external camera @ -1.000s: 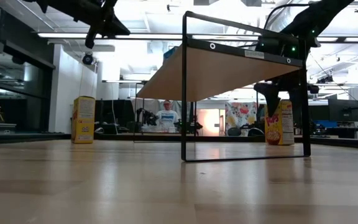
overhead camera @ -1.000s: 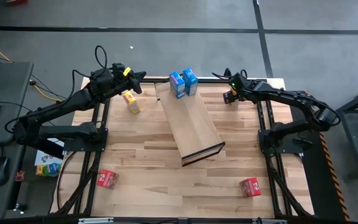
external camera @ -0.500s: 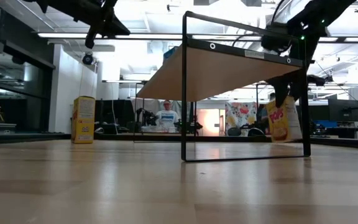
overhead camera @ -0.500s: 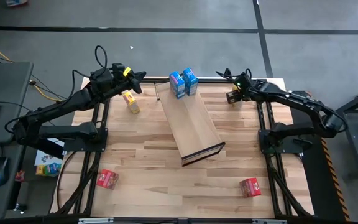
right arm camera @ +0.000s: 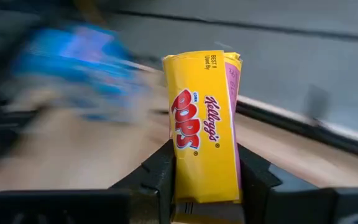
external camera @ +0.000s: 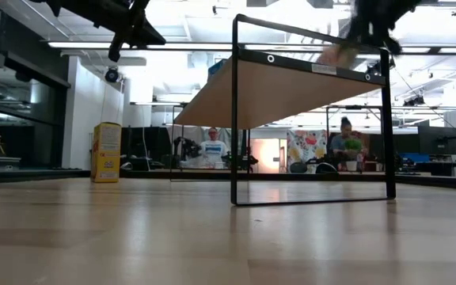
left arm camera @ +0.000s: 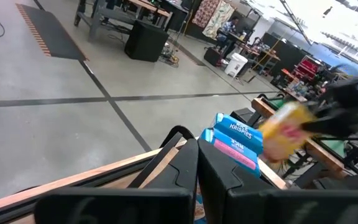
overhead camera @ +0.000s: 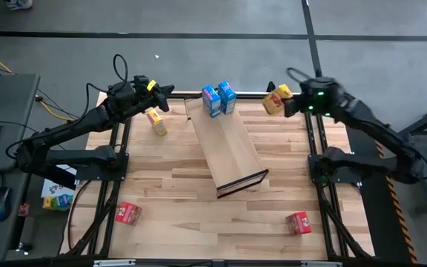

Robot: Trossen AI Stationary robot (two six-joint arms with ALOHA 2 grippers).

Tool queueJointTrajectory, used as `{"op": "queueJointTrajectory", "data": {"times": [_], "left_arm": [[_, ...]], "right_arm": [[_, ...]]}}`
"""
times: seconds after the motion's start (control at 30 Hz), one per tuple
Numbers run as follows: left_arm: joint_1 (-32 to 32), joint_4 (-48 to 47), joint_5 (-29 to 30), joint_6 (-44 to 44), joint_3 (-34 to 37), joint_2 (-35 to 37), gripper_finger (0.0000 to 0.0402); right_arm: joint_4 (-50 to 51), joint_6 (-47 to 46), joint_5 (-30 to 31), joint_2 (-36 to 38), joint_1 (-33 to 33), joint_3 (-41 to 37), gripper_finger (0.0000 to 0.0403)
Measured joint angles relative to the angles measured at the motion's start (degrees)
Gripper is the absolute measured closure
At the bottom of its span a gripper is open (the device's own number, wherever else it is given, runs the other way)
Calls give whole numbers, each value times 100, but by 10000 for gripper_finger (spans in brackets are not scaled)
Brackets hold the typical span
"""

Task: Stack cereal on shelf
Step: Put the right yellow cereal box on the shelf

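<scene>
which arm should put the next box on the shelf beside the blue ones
Right. The right gripper is shut on a yellow box, lifted off the table near the two blue boxes on the shelf. The left gripper holds nothing, hanging above the other yellow box.

A yellow cereal box (right arm camera: 205,127) is seen upright between the two dark fingers (right arm camera: 158,175) of the right end effector (right arm camera: 207,180), which are pressed against its two sides. Red "POPS" lettering and a small "Kellogg's" script are printed down its front, and a pink side panel is visible along one edge. Beyond the box, a blurred blue shape (right arm camera: 76,65) is shown over a tan, smeared board (right arm camera: 73,146). A dark strip and a grey floor are seen farther off.
</scene>
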State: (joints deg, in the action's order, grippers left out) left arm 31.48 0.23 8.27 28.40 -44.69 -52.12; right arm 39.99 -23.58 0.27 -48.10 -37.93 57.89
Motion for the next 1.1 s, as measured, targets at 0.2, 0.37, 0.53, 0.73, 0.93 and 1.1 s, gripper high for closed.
{"op": "queueJointTrajectory", "data": {"times": [0.2, 0.37, 0.53, 0.73, 0.93, 1.1], "left_arm": [[0, 0, 0, -2, 0, 0, 401], [0, 0, 0, 2, 0, 0, 402], [-2, 0, -26, 2, 0, 0, 401], [-2, 0, -26, 0, 0, 0, 402], [-2, 2, -26, 2, 0, 0, 401], [-1, 2, -26, 2, 0, 0, 401]], "right_arm": [[832, -369, -157, -514, 1445, 1435, 294], [1433, -866, 1263, -1637, 2884, 2383, 294], [1778, -1631, 2614, -2743, 3415, 3048, 294], [1875, -2022, 2955, -3732, 3477, 3575, 294], [2455, -2536, 3177, -4299, 3455, 3881, 294], [2444, -2807, 3287, -4516, 3455, 3957, 294]]}}
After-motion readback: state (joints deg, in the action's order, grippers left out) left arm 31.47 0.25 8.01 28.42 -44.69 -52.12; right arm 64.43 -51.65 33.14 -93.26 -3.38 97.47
